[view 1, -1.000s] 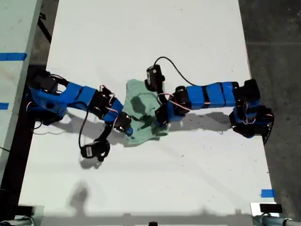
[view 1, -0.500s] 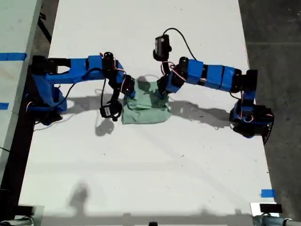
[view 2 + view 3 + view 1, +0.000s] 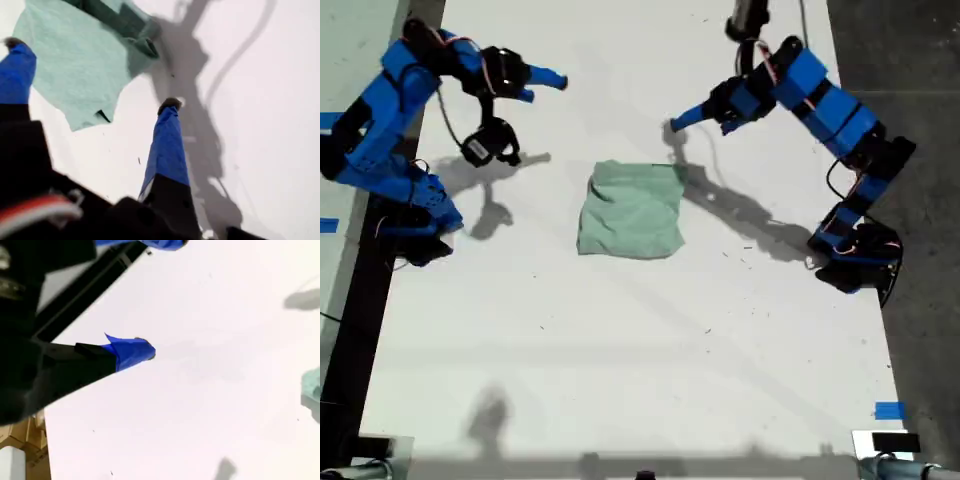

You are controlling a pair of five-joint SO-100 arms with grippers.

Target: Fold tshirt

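Exterior view: folded tshirt (image 3: pixel 631 209) lies flat on white table (image 3: pixel 620 380).

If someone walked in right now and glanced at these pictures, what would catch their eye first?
Most likely the tshirt, a compact pale green folded bundle lying alone in the middle of the white table. Next, the two blue arms raised clear of it: one at the exterior view's upper left, the other at its upper right. My first gripper is open above the cloth's edge, and my second gripper is open over bare table.

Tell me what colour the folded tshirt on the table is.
Pale mint green, plain; the tshirt shows best in the exterior view.
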